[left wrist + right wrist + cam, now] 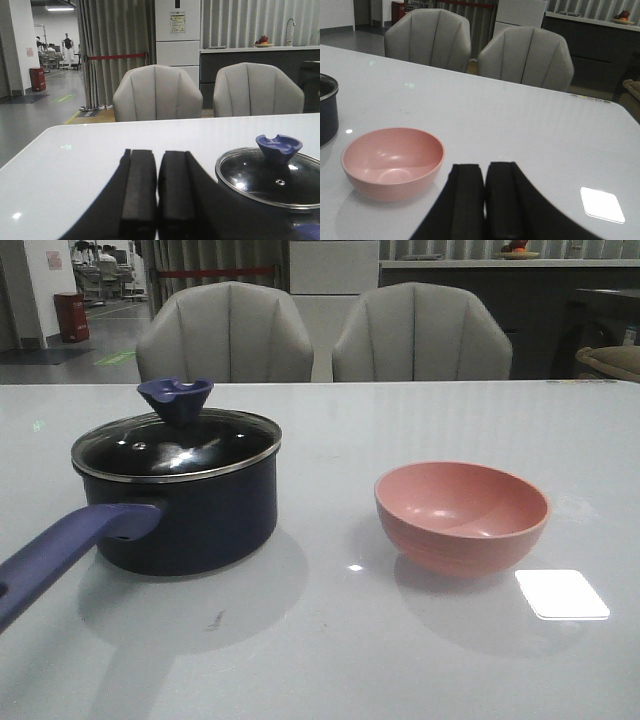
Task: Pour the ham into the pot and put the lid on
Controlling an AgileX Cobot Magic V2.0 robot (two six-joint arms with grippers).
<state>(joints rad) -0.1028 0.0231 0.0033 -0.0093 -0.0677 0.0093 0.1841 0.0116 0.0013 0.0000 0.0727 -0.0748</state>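
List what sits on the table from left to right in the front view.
Pot handle → pot with the lid on it → pink bowl, empty → bright light reflection on the table.

The left gripper [157, 200] has matte black fingers, flat rectangular bars on curved bases. The right gripper [485, 205] looks the same. No markings show.

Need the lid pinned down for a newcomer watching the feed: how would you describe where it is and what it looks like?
Start at the white table and go to the dark navy pot with the long purple-blue handle, on its left half. The lid sits on top of it: a clear glass disc with a thin metal rim and a dark blue funnel-shaped knob, unlike the open pink bowl to its right.
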